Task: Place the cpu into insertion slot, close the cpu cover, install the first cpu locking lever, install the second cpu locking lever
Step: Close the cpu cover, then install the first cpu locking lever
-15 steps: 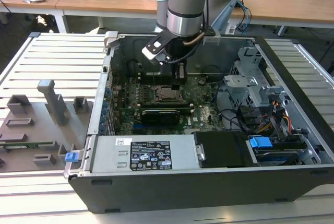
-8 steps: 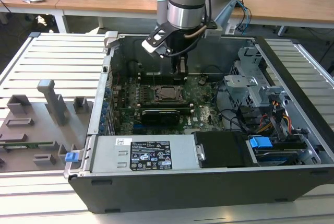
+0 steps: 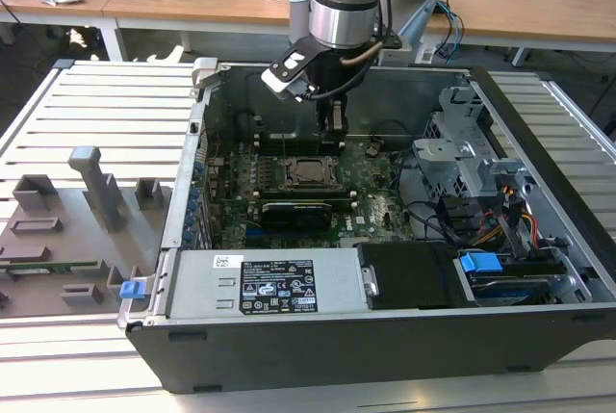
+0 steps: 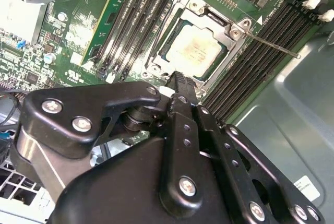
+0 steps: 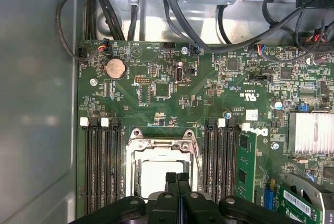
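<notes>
The cpu point(image 4: 194, 51) lies flat in the insertion slot point(image 3: 310, 173) on the green motherboard, its pale metal top showing in both wrist views point(image 5: 156, 178). The cpu cover point(image 4: 211, 19) is down around it as a metal frame point(image 5: 133, 153). A thin locking lever point(image 4: 271, 44) juts from one socket corner across the black memory slots. My gripper point(image 3: 332, 141) hangs just above the socket's far edge in the exterior view. Its black fingertips point(image 4: 180, 81) are pressed together over the socket's rim, holding nothing, and hide part of the chip's edge point(image 5: 177, 178).
Black memory slots point(image 5: 102, 161) flank the socket on both sides. A green card point(image 5: 245, 166) and a finned heat sink point(image 5: 311, 132) stand beside it, with cables point(image 5: 172, 10) beyond. The case walls point(image 3: 197, 143), power supply point(image 3: 274, 283) and drive cage point(image 3: 472, 158) hem in the board.
</notes>
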Action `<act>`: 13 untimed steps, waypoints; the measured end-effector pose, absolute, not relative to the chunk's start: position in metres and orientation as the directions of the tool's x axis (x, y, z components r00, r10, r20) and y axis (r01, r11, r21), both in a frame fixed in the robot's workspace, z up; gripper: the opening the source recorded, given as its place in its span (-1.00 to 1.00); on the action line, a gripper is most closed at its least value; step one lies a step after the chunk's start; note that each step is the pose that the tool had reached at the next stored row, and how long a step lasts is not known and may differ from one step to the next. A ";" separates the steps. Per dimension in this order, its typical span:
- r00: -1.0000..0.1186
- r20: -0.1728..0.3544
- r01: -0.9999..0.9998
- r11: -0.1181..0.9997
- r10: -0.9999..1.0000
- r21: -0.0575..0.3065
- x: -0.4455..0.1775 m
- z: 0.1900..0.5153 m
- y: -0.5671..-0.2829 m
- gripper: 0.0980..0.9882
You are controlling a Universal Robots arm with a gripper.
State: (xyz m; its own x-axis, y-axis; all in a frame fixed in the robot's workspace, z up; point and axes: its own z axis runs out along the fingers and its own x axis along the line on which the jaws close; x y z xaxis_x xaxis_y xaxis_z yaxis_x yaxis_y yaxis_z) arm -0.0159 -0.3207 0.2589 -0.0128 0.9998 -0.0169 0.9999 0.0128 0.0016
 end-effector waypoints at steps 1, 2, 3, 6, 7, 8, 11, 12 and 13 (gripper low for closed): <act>-0.013 -0.017 1.000 0.013 1.000 0.002 -0.016 0.259 -0.321 -0.98; -0.013 -0.017 1.000 0.013 1.000 0.002 -0.016 0.259 -0.321 -0.98; -0.013 -0.017 1.000 0.013 1.000 0.002 -0.016 0.259 -0.321 -0.98; -0.013 -0.017 1.000 0.013 1.000 0.002 -0.016 0.259 -0.321 -0.98; -0.013 -0.017 1.000 0.013 1.000 0.002 -0.016 0.259 -0.321 -0.98; -0.013 -0.017 1.000 0.013 1.000 0.002 -0.016 0.259 -0.321 -0.98; -0.074 -0.017 0.997 0.074 0.997 0.002 -0.016 0.259 -0.321 -0.98; -0.106 -0.017 0.994 0.106 0.994 0.002 -0.016 0.259 -0.321 -0.98; -0.126 -0.017 0.992 0.126 0.992 0.002 -0.016 0.259 -0.321 -0.98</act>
